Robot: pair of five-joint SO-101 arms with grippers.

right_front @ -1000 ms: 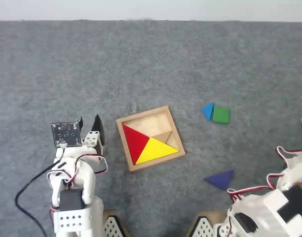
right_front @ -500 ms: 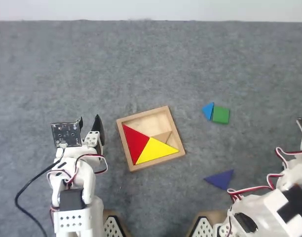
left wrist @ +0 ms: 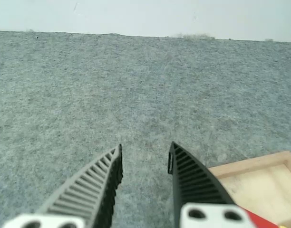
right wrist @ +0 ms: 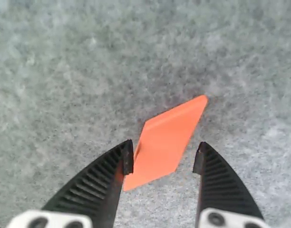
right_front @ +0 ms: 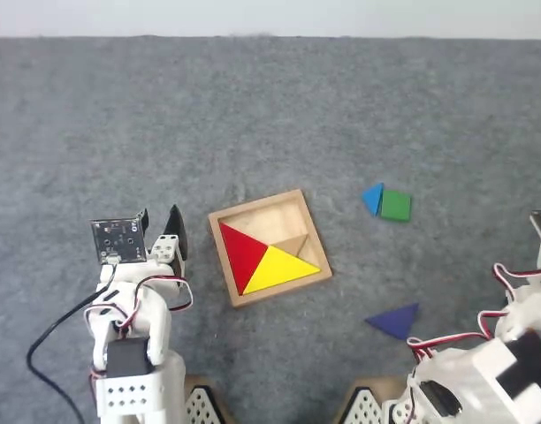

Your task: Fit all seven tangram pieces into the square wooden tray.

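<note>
The square wooden tray (right_front: 224, 218) lies mid-table and holds a red triangle (right_front: 240, 254), a yellow triangle (right_front: 279, 268) and a small tan triangle (right_front: 294, 244). To its right on the carpet lie a small blue triangle (right_front: 372, 198) touching a green square (right_front: 396, 206), and nearer the front a dark blue triangle (right_front: 396, 320). My left gripper (right_front: 160, 219) (left wrist: 145, 153) stands open just left of the tray (left wrist: 259, 166), nothing between its fingers. My right gripper (right wrist: 162, 153) is open, low over an orange parallelogram (right wrist: 167, 137) that lies flat between its fingers.
Grey carpet covers the whole table, with a pale wall along the far edge. The right arm's body (right_front: 483, 371) fills the front right corner, and the left arm's base (right_front: 133, 371) stands at the front left. Wide bare carpet lies beyond the tray.
The right arm's part at the right edge of the high view has shifted slightly. The left arm and all pieces on the table have stayed put.
</note>
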